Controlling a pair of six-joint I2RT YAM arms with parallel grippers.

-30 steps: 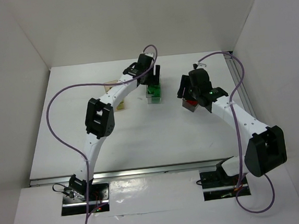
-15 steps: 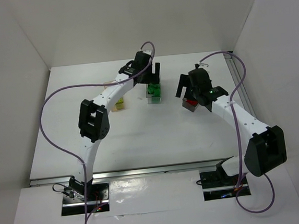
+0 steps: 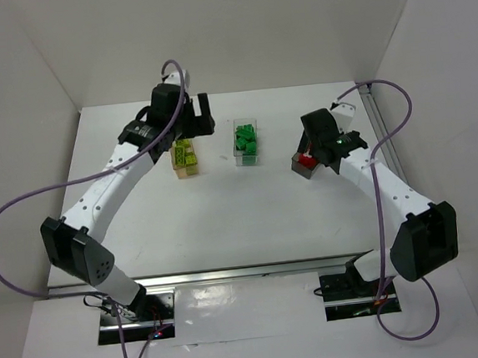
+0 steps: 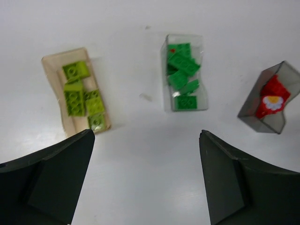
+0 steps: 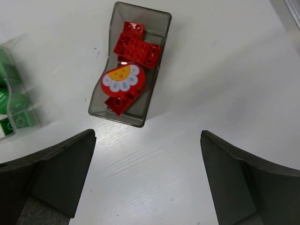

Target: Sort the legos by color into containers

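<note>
Three fills: tan bin (image 4: 63, 58), frame left, yellow-green bricks (image 4: 77, 96); clear bin (image 4: 198, 44), centre, green bricks (image 4: 183, 70); grey bin (image 4: 269, 123), frame right, red bricks (image 4: 271, 93). My left gripper (image 4: 146, 136) and right gripper (image 5: 147, 136) stand wide.

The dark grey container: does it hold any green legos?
No, the dark grey container holds only red legos.

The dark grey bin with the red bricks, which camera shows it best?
The right wrist view. There the dark grey bin fills the middle, with the red bricks and a flower-printed piece plain inside. The left wrist view shows it small at the right edge; the top view, tiny and partly hidden by the right arm.
</note>
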